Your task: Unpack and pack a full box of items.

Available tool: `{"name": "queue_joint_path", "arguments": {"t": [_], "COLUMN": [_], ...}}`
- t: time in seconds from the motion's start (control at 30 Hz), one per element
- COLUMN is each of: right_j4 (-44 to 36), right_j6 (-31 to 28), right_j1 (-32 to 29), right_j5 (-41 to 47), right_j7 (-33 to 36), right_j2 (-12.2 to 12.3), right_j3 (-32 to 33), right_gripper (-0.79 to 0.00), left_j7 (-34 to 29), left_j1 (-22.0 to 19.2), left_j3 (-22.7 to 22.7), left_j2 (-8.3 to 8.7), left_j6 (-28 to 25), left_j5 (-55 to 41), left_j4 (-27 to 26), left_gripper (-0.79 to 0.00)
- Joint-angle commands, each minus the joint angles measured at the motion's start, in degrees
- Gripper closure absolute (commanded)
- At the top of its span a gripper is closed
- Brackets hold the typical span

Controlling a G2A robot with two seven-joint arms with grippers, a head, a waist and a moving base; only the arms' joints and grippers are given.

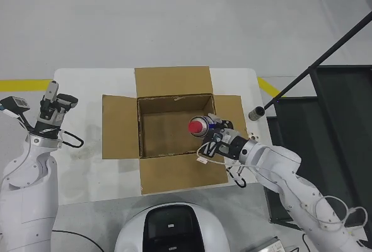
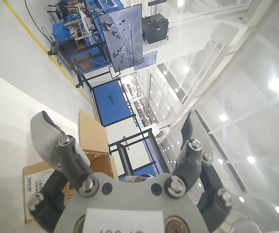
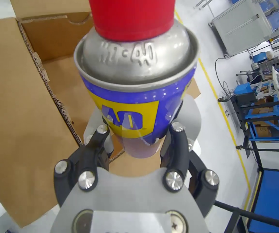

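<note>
4 flaps [image 1: 120, 127] ring box [image 1: 173, 104] below can [image 1: 197, 126] in right hand [image 1: 214, 131]

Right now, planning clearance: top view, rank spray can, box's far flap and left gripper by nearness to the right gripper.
1. Spray can, held in the right gripper.
2. Far flap, beyond the opening.
3. Left gripper, at the table's opposite edge.

On the spray can [image 3: 139, 90], the red cap [image 3: 132, 5] is cut off by the right wrist view's edge; its base is hidden between the fingers of the right gripper [image 3: 141, 129]; the box [image 2: 93, 134] is partly hidden behind the left gripper [image 2: 115, 124]; a small dark object [image 1: 256, 113] at the right edge of the table [image 1: 85, 94] is too small to identify.
</note>
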Motion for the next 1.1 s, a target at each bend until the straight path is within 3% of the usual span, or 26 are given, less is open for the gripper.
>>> {"name": "queue_joint_path", "arguments": {"t": [0.0, 0.43, 0.6, 0.77, 1.07], "right_j4": [0.18, 0.57, -2.35, -0.80, 12.33], "right_j6": [0.07, 0.39, -3.63, -8.28, -6.27], "right_j1": [0.22, -0.06, 3.06, 13.38, 29.17], "right_j5": [0.32, 0.03, -0.95, -0.38, 7.76], "right_j7": [0.56, 1.02, 14.47, 30.38, 41.21], "right_j2": [-0.04, -0.06, -0.29, -2.00, -7.59], "right_j3": [-0.26, -0.26, -2.05, -11.09, -28.05], "right_gripper": [0.000, 0.000, 0.000, 0.000, 0.000], "left_j7": [0.00, 0.00, 0.00, 0.00, 0.00], "left_j1": [0.00, 0.00, 0.00, 0.00, 0.00], "left_j3": [0.00, 0.00, 0.00, 0.00, 0.00], "left_j2": [0.00, 0.00, 0.00, 0.00, 0.00], "left_j6": [0.00, 0.00, 0.00, 0.00, 0.00], "left_j5": [0.00, 0.00, 0.00, 0.00, 0.00], "left_j4": [0.00, 0.00, 0.00, 0.00, 0.00], "left_gripper": [-0.785, -0.785, -0.785, -0.785, -0.785]}}
